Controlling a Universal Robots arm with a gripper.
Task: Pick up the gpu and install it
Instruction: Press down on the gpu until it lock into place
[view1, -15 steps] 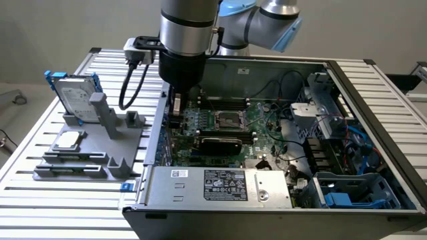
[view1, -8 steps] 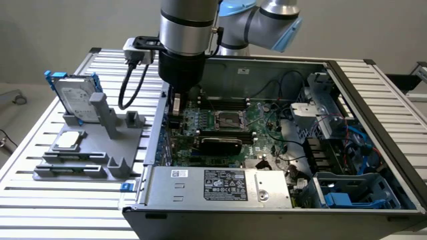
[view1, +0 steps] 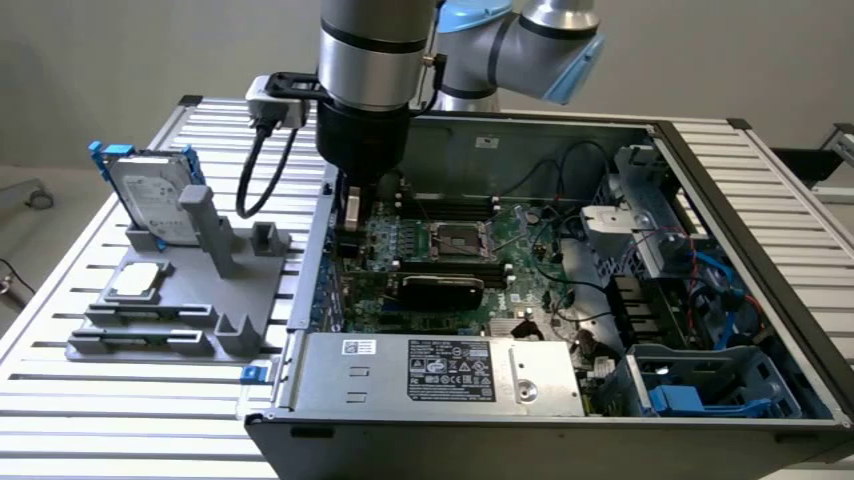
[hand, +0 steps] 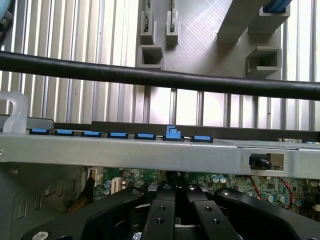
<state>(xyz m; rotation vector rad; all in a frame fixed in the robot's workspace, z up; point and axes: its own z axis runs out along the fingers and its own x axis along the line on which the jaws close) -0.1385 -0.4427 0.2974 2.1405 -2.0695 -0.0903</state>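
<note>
The gpu (view1: 441, 289) is already inside the case (view1: 441, 382), in the lower middle of the exterior view, and it sits across the motherboard (view1: 461, 245) just under the processor socket. It looks seated in its slot, but I cannot see the connector edge, so I cannot say that it is pushed fully down. The gray holder (view1: 187, 290) on the surface (view1: 80, 400) at the left carries the hard drive (view1: 147, 195) and a small silver part lying flat.

The end effector (view1: 352, 215) stands above the rear edge of the case, near the left end of the card and apart from it. Its fingers (hand: 165, 210) are closed together and hold nothing.

The long axis of the card runs left to right in the exterior view. The black shroud faces the lower edge of the frame.
</note>
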